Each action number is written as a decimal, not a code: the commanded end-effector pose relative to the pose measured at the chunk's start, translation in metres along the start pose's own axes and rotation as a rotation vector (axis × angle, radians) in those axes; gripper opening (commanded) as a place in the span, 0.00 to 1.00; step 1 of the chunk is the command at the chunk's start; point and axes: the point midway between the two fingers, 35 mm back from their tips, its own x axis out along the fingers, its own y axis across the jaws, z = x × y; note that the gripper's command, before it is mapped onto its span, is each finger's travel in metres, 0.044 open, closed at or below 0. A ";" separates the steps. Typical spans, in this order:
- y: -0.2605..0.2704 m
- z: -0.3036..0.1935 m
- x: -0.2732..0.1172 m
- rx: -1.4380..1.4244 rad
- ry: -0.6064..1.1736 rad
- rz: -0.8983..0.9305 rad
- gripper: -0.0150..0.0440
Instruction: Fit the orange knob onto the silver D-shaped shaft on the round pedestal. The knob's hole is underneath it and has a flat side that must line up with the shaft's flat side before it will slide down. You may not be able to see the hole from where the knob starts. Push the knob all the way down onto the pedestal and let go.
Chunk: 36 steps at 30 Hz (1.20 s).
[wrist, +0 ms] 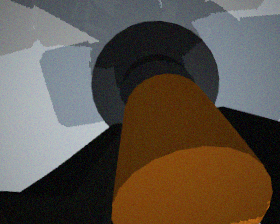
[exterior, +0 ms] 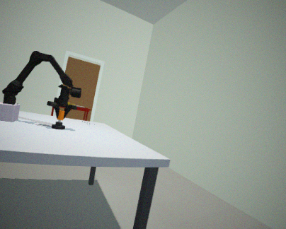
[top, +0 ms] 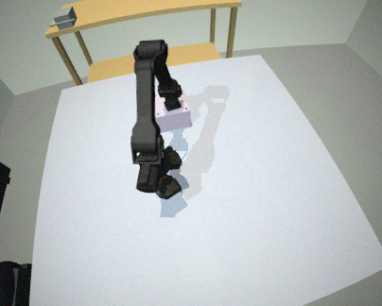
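The orange knob (exterior: 61, 114) (wrist: 192, 180) is upright between the fingers of my gripper (exterior: 61, 114), which is shut on it. The dark round pedestal (exterior: 58, 126) (wrist: 105, 85) stands on the table directly below the knob. In the exterior view the knob's lower end is just above or at the top of the pedestal's raised middle; whether they touch is too small to tell. The silver shaft does not show in any view, and the knob's underside and hole are hidden. In the top view the arm and fingers cover the pedestal and nearly all of the knob.
The white table (top: 265, 198) (exterior: 106, 145) carries the arm's pale pink base block (top: 175, 124) (exterior: 8, 112) at its back. A wooden bench (top: 156, 9) with a grey box (top: 65, 18) stands behind the table. A dark object (top: 14, 283) is at the lower left, off the table.
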 end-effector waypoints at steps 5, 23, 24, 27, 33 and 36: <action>0.001 0.000 -0.005 -0.006 0.006 -0.001 0.25; 0.005 0.004 -0.003 -0.216 0.005 0.000 0.25; 0.005 0.003 -0.003 -0.216 0.005 0.000 0.25; 0.004 0.003 -0.003 -0.216 0.005 0.000 0.25; 0.002 0.001 -0.003 -0.216 0.006 -0.001 0.25; 0.000 0.000 -0.004 -0.216 0.006 -0.001 0.25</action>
